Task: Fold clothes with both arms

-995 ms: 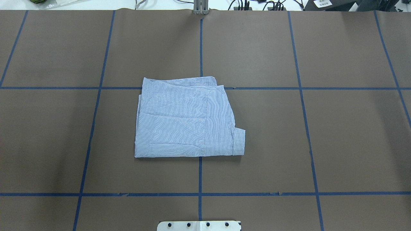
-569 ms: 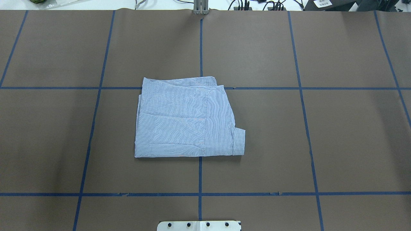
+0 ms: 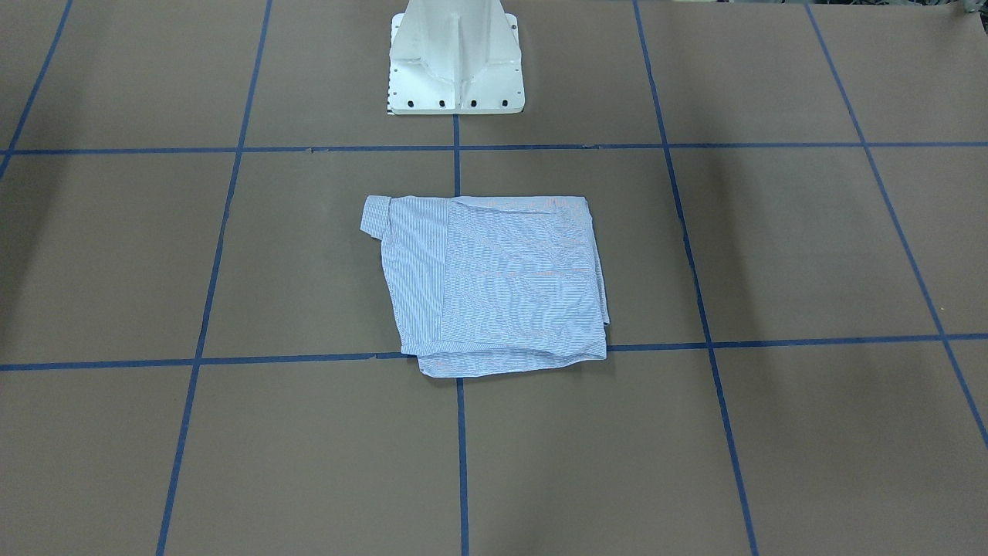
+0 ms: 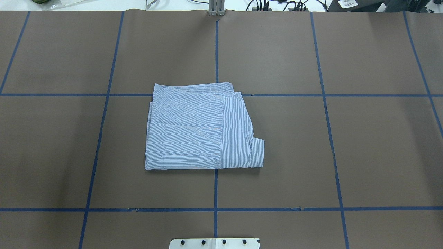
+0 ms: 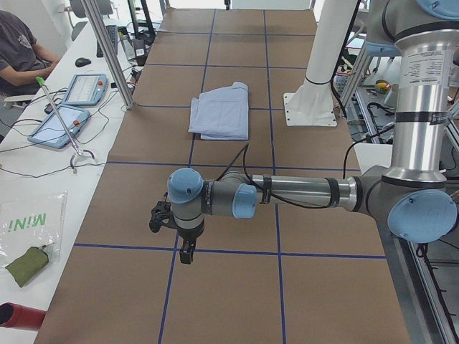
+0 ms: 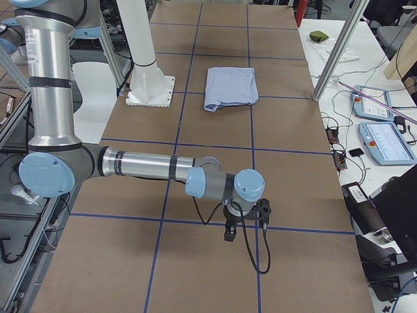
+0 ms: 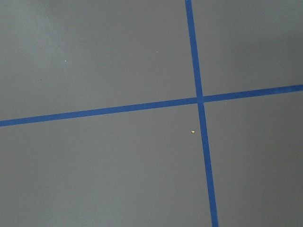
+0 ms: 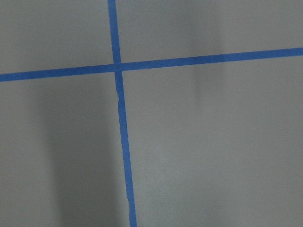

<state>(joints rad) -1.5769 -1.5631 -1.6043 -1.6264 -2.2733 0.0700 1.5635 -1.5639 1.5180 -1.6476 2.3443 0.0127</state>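
Left tool (image 5: 185,251): seen only in the left side view, held above a crossing of blue tape lines (image 5: 222,251) near that end of the table (image 5: 237,301), well apart from the shirt (image 5: 221,111). Open or closed: cannot tell. Right tool (image 6: 229,231): seen only in the right side view, near a tape crossing at the opposite end; its state also cannot be told. The overhead and front views show neither arm, only the shirt folded into a flat rectangle mid-table, with a cuff (image 4: 258,152) sticking out at one corner. Both wrist cameras show only table and tape.
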